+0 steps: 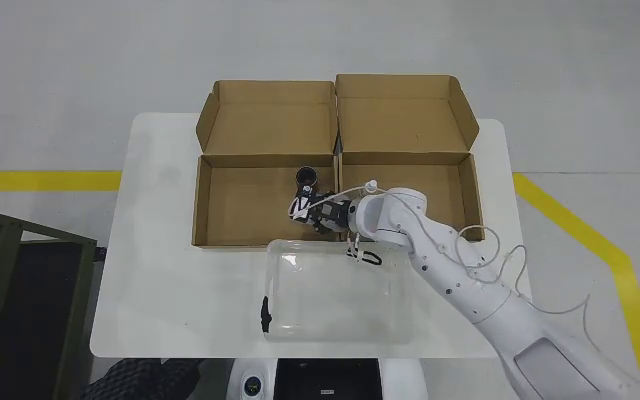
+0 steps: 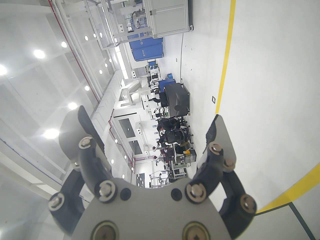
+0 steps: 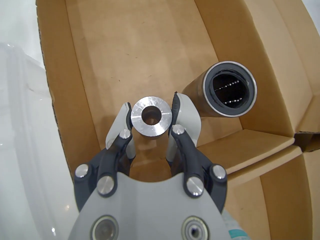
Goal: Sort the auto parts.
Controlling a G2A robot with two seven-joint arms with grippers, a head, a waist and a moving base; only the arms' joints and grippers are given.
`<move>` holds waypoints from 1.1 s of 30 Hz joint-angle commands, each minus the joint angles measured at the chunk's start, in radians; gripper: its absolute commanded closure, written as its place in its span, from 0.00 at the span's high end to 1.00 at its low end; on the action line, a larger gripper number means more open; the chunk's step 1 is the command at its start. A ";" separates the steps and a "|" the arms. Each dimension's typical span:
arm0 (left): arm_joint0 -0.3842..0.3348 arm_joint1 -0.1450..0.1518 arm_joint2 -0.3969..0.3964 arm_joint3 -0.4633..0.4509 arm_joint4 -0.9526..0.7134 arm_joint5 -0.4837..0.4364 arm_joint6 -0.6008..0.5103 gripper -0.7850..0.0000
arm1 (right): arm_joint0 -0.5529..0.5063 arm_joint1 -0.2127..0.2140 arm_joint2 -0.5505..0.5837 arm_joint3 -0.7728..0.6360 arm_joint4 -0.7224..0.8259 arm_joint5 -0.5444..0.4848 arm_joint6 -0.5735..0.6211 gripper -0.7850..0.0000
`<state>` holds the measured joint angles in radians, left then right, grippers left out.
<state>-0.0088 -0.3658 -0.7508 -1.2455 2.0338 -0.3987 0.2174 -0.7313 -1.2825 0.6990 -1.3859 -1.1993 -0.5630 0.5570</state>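
While gripped tight in right gripper, metal bushing over left box, 6 o'clock of bearing already inside — drop pending. Black part at tray's 8 o'clock unsorted; left gripper spread, empty.

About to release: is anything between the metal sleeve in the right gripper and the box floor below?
Nothing visible. The metal sleeve in the right gripper hangs over bare cardboard box floor; the cylinder sits off to one side.
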 commanded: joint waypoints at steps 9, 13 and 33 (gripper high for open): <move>0.000 0.000 0.000 0.000 0.000 0.000 0.000 1.00 | -0.003 -0.007 0.003 -0.011 -0.016 -0.003 0.027 0.35; 0.000 0.000 0.000 0.000 0.000 0.000 0.000 1.00 | -0.008 -0.007 0.012 -0.025 -0.014 -0.007 0.033 0.41; 0.000 0.000 0.000 0.000 0.000 0.000 0.000 1.00 | -0.169 0.051 0.206 -0.344 -0.055 -0.058 -0.002 0.46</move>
<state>-0.0088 -0.3658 -0.7508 -1.2455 2.0338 -0.3987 0.2174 -0.8776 -1.2382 0.8822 -1.7007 -1.2511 -0.6154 0.5613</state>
